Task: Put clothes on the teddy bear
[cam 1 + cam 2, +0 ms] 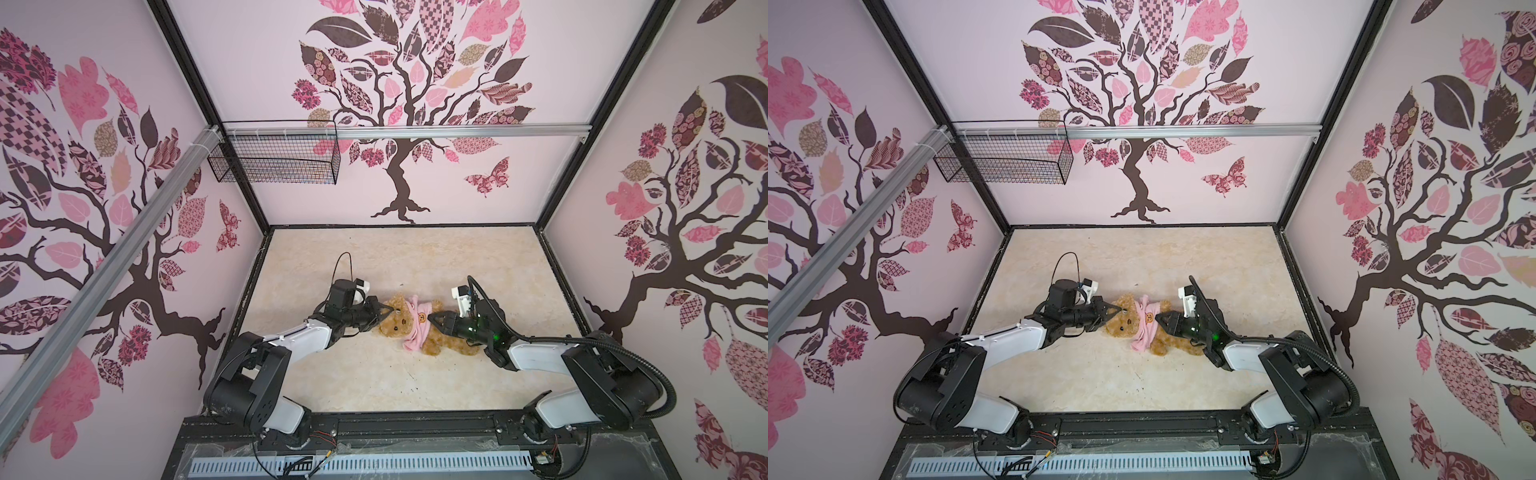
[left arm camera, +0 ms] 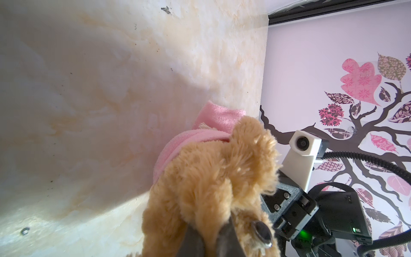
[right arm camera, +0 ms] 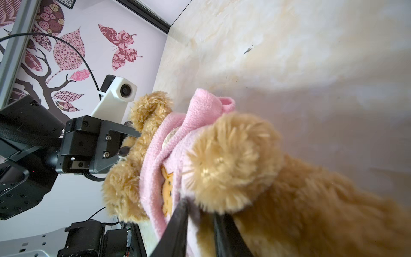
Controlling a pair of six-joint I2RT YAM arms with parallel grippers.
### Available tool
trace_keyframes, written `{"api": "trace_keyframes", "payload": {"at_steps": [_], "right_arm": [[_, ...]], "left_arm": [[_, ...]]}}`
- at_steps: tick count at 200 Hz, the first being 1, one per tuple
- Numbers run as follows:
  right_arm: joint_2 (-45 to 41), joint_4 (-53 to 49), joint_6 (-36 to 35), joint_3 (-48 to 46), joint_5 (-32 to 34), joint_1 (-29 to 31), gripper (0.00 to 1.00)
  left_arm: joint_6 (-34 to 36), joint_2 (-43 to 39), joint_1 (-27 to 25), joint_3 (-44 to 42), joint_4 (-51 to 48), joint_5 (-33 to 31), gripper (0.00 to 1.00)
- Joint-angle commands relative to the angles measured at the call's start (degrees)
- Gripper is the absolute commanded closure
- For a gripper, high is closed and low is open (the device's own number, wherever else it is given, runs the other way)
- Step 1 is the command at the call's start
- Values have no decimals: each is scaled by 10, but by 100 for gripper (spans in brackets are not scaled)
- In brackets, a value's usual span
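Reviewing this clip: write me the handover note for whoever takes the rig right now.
Grip: left end effector is shut on head fur of the shaggy golden-brown plush teddy bear; right end effector has its jaws narrow around the lower edge of the small pink fleece shirt, firm grip unclear.
Bear lies on the cream marbled table, head toward the left arm.
Done: shirt is over the head, bunched on neck and chest.
Left: probably pull it down the torso; sleeves cannot be judged.
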Motion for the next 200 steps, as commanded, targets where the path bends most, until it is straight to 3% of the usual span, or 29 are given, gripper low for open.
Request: {"api": "trace_keyframes", "payload": {"at_steps": [1, 38, 70, 103, 137, 167, 200], "right_arm": [[20, 22, 4, 34, -15, 9, 78], [25, 12, 3, 53, -11, 17, 83], [16, 0, -2, 32, 29, 15, 100], [-45, 10, 1, -32, 85, -5, 100], [-136, -58, -10, -79, 205, -24, 100], [-166, -66, 5, -114, 210, -95, 100], [-144, -75, -6, -109, 212, -104, 100]], "left_arm": [[16, -6, -7, 24, -3, -1, 100], [21, -8, -7, 25, -12, -5, 100], [23, -17, -7, 26, -24, -19, 100], [26, -58, 1, 14, -66, -76, 100], [29, -78, 33, 11, -105, -87, 100], [56, -90, 39, 17, -143, -92, 100], [28, -103, 52, 9, -132, -90, 100]]}}
